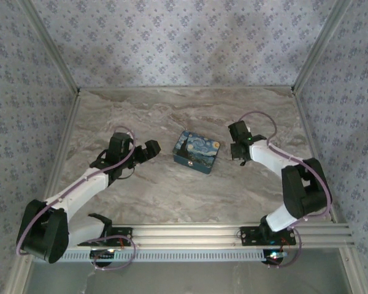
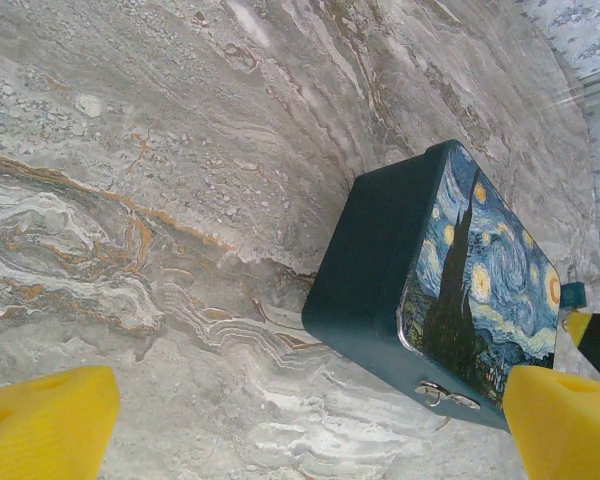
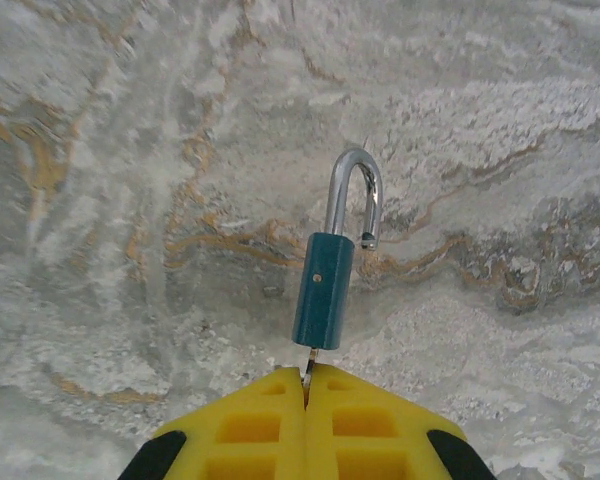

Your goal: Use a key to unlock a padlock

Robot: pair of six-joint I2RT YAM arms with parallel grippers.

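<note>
Yellow ribbed fingers [image 3: 330, 392] of the right claw [image 3: 307, 372] sit nearest the lens, pressed flat together. Pinched in their seam is a thin sliver of metal, the key [image 3: 307, 362], of which only a short bit shows. Straight ahead of the fingertips, joined to them by that sliver, is a small padlock [image 3: 323, 290] with a teal metal body. Its silver steel shackle [image 3: 355, 190] points away from the claw, one leg in the body and the other leg's end free beside the body's top corner, so the lock stands open. Whether it rests on the grey-and-tan marbled bench [image 3: 130, 200] or hangs just above it, I cannot tell.

The left claw [image 2: 310, 415] gapes wide and holds nothing. Ahead of it, toward its right-hand finger, lies a rectangular tin box [image 2: 380, 260] with dark teal sides and a swirling starry-night painting on the lid. A small metal latch [image 2: 448, 395] sits on the edge nearest that finger. Box and fingers are apart.

The overhead view adds the layout: the box lies between the two claws, the left one just beside it and the right one near its other side. Padlock and key are too small to make out from up there; the open shackle is plain from the right wrist.
</note>
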